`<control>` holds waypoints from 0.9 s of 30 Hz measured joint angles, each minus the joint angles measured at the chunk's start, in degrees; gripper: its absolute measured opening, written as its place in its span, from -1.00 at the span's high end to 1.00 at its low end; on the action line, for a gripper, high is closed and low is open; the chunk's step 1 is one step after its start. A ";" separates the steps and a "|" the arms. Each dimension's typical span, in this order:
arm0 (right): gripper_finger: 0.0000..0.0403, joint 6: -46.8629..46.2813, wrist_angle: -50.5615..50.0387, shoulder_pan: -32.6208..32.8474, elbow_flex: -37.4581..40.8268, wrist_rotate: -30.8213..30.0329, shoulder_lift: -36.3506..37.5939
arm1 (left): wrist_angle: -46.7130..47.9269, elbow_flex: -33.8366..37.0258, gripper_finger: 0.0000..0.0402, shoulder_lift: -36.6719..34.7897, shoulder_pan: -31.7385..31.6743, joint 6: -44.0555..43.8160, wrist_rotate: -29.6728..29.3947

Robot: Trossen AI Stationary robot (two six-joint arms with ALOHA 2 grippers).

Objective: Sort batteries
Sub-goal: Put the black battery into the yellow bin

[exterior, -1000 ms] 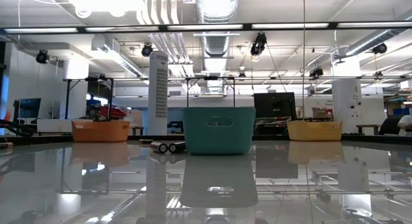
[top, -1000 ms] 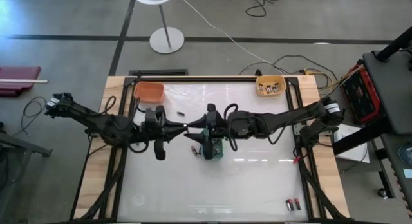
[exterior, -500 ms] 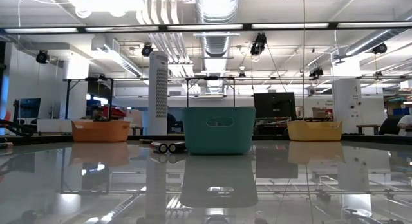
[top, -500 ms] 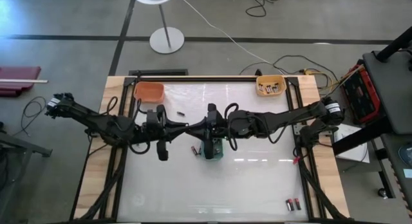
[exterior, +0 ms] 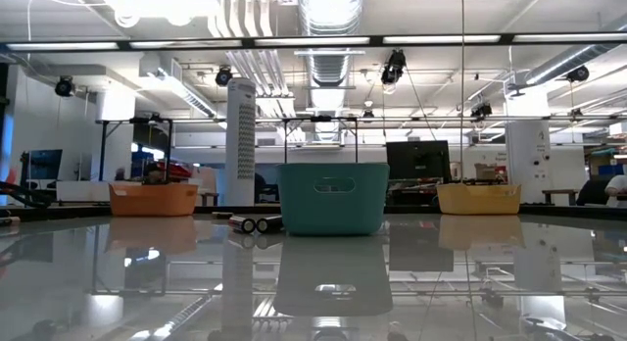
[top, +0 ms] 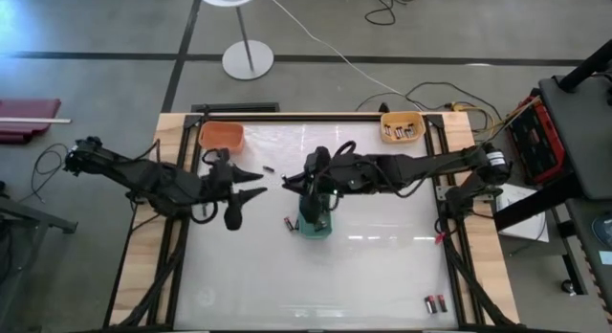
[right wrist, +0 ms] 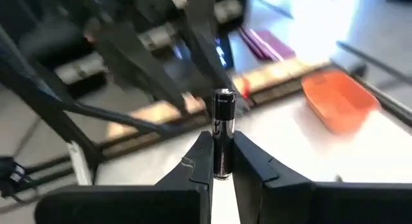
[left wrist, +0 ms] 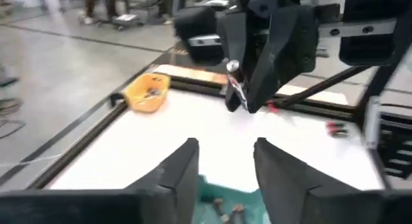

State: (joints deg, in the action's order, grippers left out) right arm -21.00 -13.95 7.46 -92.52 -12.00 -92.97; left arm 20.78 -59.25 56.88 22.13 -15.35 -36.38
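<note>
Right gripper: fingers pinch one upright battery, above the bench centre beside the teal bin.
Left gripper: fingers spread, holding nothing, left of centre.
Loose batteries: near the bench's front right corner.
Yellow bin: back right corner, contains batteries.

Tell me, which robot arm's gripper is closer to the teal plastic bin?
The right gripper, shut on a black battery, hangs just beside the teal plastic bin. The left gripper is open, farther off.
</note>
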 joint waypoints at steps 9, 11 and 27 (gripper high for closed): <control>0.88 -1.93 -24.37 -9.66 -4.38 -8.99 1.71 | 28.55 0.50 -0.03 -4.19 -4.42 -20.16 -0.63; 0.88 -2.26 -29.74 -13.21 -4.74 -8.67 1.57 | 33.67 2.24 -0.05 -4.21 -4.95 -26.53 -0.61; 0.88 2.14 -43.14 -45.23 17.16 -1.02 1.03 | 33.51 20.88 -0.03 -3.63 -12.89 -58.87 15.61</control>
State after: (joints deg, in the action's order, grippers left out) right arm -18.85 -57.09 -37.77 -75.36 -13.02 -91.94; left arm 54.28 -38.36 53.25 9.23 -74.22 -20.77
